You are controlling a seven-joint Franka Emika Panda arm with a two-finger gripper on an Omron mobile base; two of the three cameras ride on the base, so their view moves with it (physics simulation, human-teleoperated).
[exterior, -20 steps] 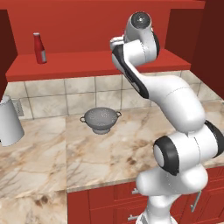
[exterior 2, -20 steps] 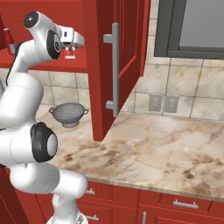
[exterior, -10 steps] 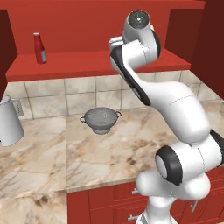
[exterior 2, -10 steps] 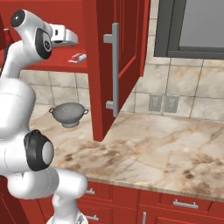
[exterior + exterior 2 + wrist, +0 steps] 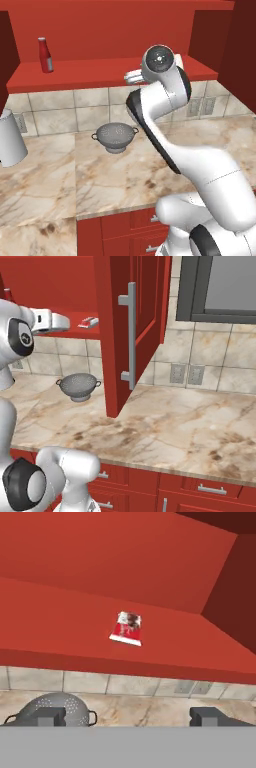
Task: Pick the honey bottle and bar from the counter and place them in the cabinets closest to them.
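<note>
Reading left to right: the scene as the base cameras lay it out.

Kettle-like grey vessel (image 5: 11, 137): stands at the far left of the bench (image 5: 45, 185), clear of the work; it plays no part in the task, I judge.

Red bottle (image 5: 45, 54): tall and slim, upright at the left of the cabinet shelf (image 5: 90, 75). It is not the honey bottle, so it should stay where it is.

Colander (image 5: 115, 136): sits on the bench near the tiled wall, below the shelf's front edge; in the hand view it shows under the shelf lip.

Tool (image 5: 128, 716): empty, fingers spread wide with nothing between them. It hangs just in front of the shelf's front edge and above the colander, looking into the cabinet. In the right base view the hand (image 5: 49, 322) points toward the shelf.

Bar (image 5: 126, 628): lies flat on the red shelf inside the cabinet, apart from the tool and well right of the red bottle. The right base view shows it (image 5: 89, 322) near the shelf's front, just left of the open door (image 5: 131, 326).

Why so: the bar rests free on the shelf and the fingers are wide, so this half of the task looks done.

Honey bottle: I cannot place it from these views; fetching it appears to be what is left.

Door: swung out over the bench, which keeps the shelf reachable.
</note>
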